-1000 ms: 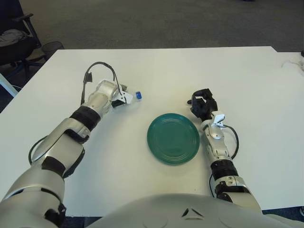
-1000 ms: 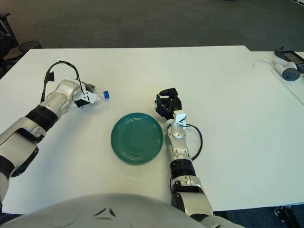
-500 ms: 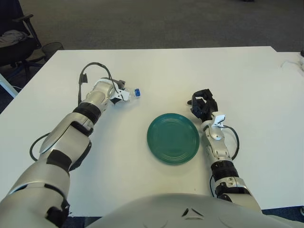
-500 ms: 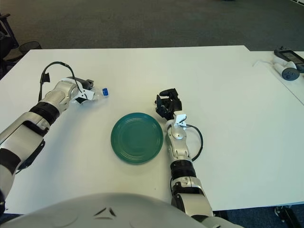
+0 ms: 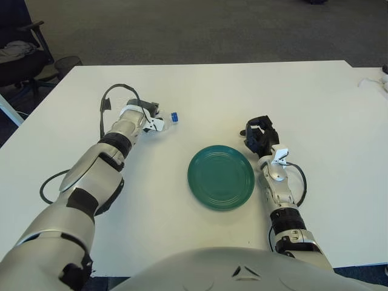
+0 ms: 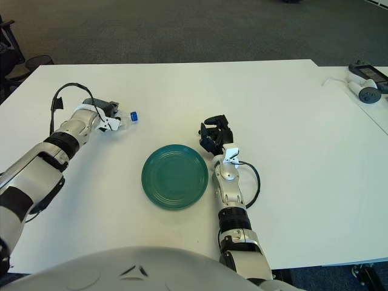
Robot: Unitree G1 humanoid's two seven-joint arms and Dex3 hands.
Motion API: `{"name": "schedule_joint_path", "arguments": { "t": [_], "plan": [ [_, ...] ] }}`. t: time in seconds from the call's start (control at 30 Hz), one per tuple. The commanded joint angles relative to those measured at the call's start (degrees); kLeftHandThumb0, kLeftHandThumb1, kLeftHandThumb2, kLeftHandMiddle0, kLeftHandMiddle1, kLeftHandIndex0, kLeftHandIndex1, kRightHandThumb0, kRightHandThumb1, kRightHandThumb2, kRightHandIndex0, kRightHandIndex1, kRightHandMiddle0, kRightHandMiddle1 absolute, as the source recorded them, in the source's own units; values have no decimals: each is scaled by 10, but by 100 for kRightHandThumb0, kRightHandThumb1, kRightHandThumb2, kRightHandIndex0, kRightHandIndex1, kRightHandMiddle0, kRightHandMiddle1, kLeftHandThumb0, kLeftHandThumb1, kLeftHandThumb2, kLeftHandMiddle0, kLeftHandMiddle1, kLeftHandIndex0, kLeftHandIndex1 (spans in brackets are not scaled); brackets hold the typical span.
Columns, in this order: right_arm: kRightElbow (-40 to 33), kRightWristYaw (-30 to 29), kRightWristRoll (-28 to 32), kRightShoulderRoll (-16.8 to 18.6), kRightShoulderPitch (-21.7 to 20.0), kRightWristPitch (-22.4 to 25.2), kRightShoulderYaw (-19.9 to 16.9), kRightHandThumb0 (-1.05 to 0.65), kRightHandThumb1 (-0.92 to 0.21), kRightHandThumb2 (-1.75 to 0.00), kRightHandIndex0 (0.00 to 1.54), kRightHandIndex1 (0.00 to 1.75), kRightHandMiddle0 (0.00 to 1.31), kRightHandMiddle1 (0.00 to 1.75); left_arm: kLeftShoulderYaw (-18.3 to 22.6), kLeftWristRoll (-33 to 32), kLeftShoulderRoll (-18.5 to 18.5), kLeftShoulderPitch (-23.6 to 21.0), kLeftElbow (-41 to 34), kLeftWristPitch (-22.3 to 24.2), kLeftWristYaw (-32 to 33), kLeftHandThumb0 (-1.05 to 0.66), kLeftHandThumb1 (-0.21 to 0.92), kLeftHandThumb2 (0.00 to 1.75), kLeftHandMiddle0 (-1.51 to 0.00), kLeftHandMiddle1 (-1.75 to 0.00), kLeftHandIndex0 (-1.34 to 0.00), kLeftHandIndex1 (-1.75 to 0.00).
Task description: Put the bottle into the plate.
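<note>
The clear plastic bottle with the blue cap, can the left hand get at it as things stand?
Probably yes: the left hand is already at the clear plastic bottle with the blue cap, nothing lying between them, though I cannot tell if it is grasped.

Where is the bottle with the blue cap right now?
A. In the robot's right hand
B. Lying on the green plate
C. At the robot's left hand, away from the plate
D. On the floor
C: the bottle sits at the left hand, up and left of the plate.
</note>
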Motion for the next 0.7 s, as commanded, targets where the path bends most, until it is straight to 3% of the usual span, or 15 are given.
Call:
{"name": "schedule_joint_path", "arguments": {
  "t": [0.0,0.37,0.67],
  "plan": [
    [21,0,7,0,35,36,-5,-1,-69,-74,44,140,30,174,-47,15,-28,88,57,-20,-19,-99,92,91,-113,-174,-86,-175],
    [15,11,11,-1,39,37,-5,-1,-66,-80,47,142,30,174,-73,16,-31,93,74,-22,27,-95,92,80,-125,-175,-101,-175],
    [12,13,9,-1,40,39,-6,-1,-67,-77,46,141,30,175,-67,6,-27,96,76,-23,52,-93,92,69,-126,-175,-101,-175]
  ]
}}
